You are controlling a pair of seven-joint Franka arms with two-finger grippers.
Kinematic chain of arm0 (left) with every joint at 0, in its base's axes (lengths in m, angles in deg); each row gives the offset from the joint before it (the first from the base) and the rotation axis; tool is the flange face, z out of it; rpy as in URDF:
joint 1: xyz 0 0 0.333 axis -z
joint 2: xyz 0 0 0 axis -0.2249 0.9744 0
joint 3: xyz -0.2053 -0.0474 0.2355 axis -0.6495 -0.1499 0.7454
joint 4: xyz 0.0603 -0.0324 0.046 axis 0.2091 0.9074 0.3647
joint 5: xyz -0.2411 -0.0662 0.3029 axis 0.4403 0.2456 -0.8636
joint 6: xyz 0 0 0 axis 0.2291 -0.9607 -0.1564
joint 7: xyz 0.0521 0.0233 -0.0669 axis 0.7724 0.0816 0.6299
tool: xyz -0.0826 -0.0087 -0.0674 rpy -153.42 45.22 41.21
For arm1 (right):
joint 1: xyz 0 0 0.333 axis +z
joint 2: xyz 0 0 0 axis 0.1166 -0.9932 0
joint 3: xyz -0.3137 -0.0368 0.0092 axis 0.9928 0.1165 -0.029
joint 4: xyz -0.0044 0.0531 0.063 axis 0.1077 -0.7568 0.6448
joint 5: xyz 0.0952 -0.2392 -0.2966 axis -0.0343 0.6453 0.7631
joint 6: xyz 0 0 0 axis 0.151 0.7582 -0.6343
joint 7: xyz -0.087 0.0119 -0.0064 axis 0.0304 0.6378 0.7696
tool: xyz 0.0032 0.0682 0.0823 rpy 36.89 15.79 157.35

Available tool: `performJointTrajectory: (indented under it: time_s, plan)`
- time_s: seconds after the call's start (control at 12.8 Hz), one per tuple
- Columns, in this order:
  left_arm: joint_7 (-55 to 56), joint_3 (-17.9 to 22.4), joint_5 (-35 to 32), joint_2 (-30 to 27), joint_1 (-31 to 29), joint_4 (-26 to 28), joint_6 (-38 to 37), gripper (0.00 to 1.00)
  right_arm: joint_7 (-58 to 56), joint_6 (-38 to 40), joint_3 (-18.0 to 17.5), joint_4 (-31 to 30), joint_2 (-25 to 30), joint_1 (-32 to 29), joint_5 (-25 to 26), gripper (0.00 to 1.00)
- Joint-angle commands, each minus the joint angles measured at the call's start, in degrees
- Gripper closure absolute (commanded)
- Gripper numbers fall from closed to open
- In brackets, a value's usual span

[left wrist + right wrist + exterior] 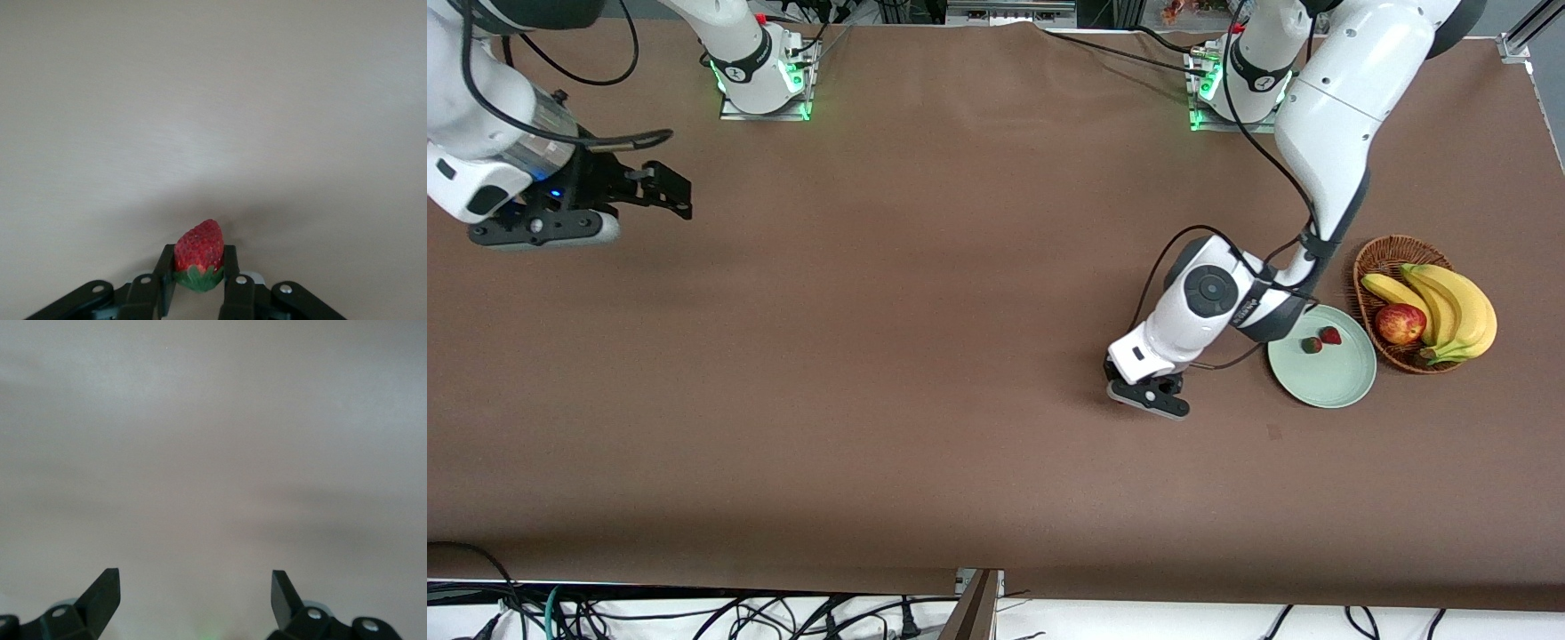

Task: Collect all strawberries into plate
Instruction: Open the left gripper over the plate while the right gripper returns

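My left gripper is shut on a small red strawberry with a green leafy top, held between its two black fingers just over the bare brown table. In the front view this gripper is beside the pale mint-green plate, toward the right arm's end of the table. Two more strawberries lie on the plate, one red and one darker. My right gripper is open and empty above the table at the right arm's end, and the right arm is moving; its wrist view shows only bare table.
A brown wicker basket stands touching the plate, toward the left arm's end. It holds bananas and a red-yellow apple. The left arm's forearm reaches over the table above the plate's rim.
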Motion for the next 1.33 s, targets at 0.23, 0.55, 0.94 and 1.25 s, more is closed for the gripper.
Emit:
performJointTrajectory:
  time_s: [0.23,0.55,0.94,1.25]
  plan:
    - [-20.11,3.65,9.86,-10.62,-7.71,1.46,-20.06,1.00,-3.34,-0.19,-8.19,-0.08,0.26,-10.99,2.14,0.00]
    - [-42.28,13.94,18.84,-12.21,-10.00,3.47,-26.41,1.00,-3.17,0.08,-9.09,-0.26,0.61,-11.63,2.42,0.00]
    - [-43.19,16.33,20.60,-13.18,-10.97,10.50,-26.32,1.00,-1.76,1.04,-9.00,-0.08,0.87,-11.63,1.98,0.00]
    - [-42.58,16.33,20.69,-12.92,-10.88,11.30,-25.71,0.71,-1.76,1.48,-9.09,0.62,0.87,-11.54,1.80,0.00]
